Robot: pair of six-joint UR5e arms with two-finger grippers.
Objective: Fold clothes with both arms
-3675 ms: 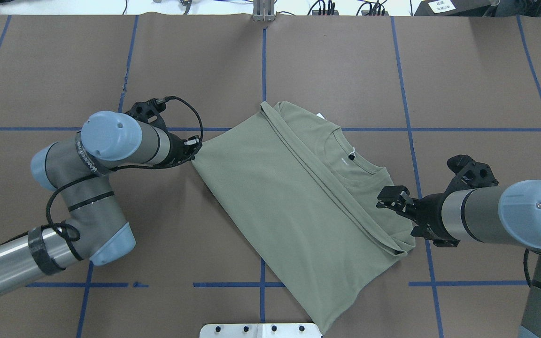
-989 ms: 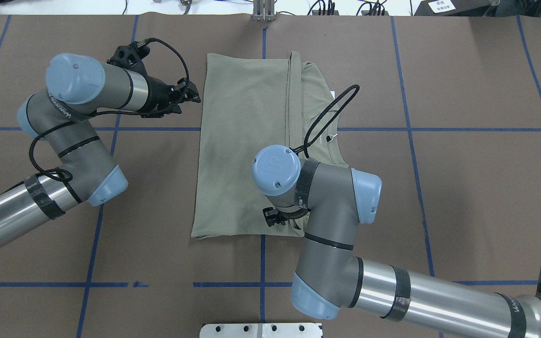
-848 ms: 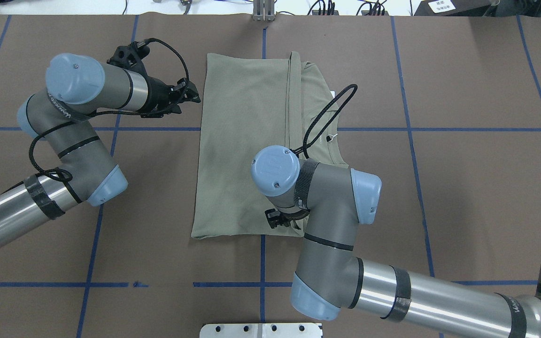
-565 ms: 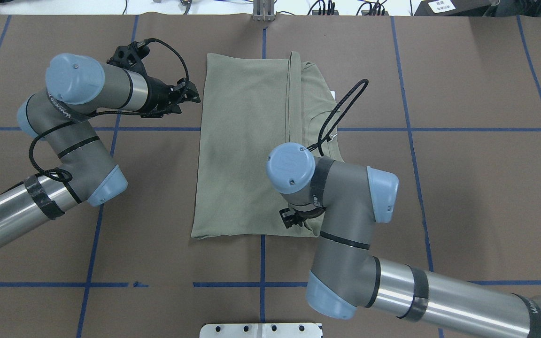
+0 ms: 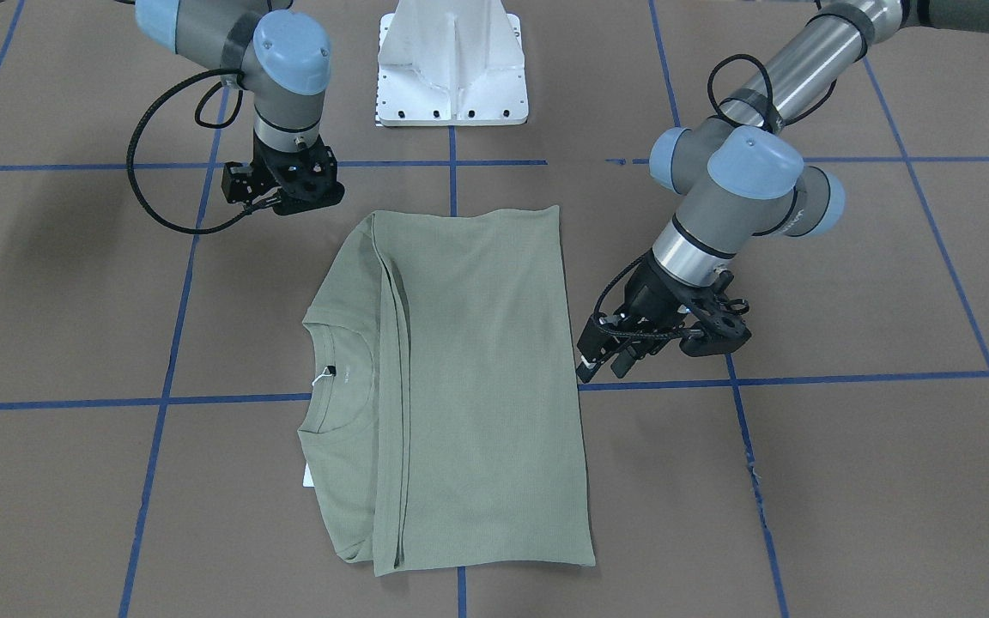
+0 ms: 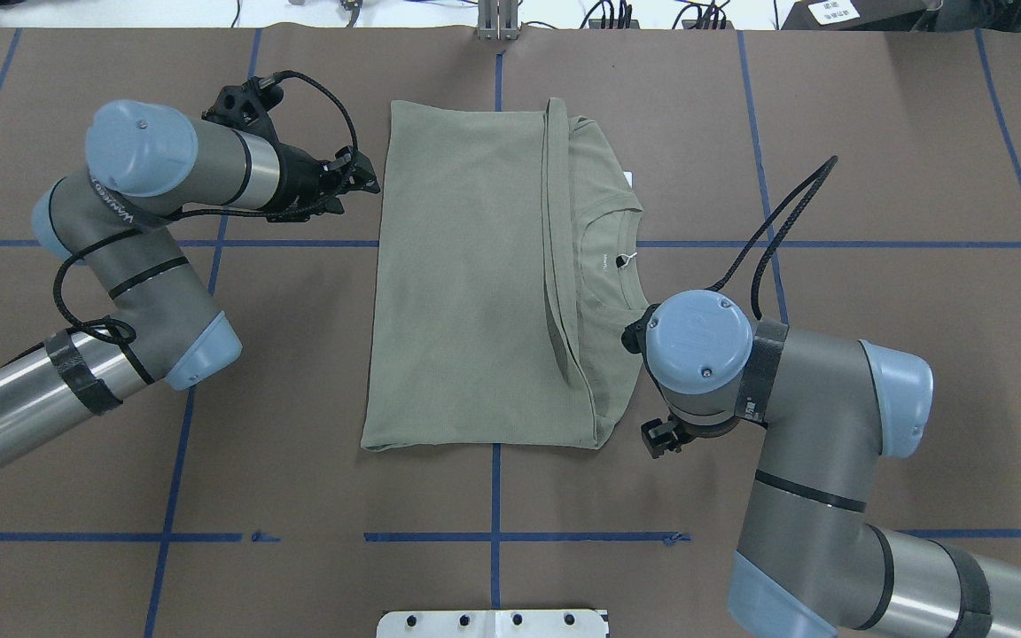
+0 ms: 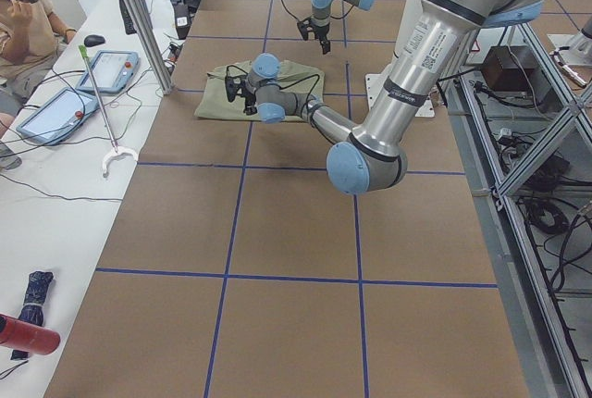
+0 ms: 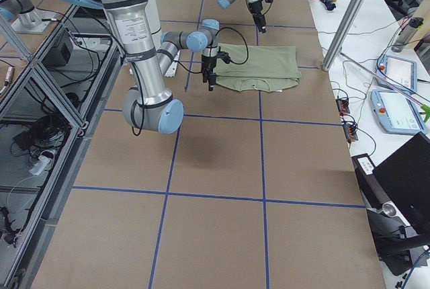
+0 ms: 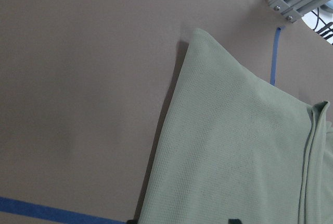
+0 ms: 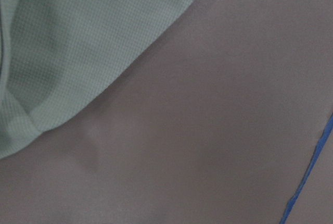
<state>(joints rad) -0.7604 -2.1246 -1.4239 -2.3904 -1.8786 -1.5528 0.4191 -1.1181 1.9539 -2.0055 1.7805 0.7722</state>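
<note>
The sage-green shirt [image 6: 475, 283] lies flat on the brown table as a folded rectangle, with its collar and white tag [image 6: 624, 260] on the right half. It also shows in the front view [image 5: 477, 386]. My left gripper [image 6: 370, 182] is open and empty, just off the shirt's far left edge; it also shows in the front view [image 5: 599, 367]. The left wrist view shows the shirt's corner [image 9: 234, 146] below it. My right gripper [image 6: 663, 434] points down just off the shirt's near right corner, apart from it. It is open. The right wrist view shows that corner [image 10: 78, 41].
The white pedestal base [image 5: 452, 69] stands at the robot's edge. An aluminium post [image 6: 497, 18] stands at the far edge. Blue tape lines [image 6: 493, 536] cross the table. A person and tablets [image 7: 55, 106] are at a side table.
The shirt was turned square and carried toward the far edge. In the last second my right arm slid right, off the shirt's near corner. The left gripper had already opened and moved up and away, and the left arm then stayed still.
</note>
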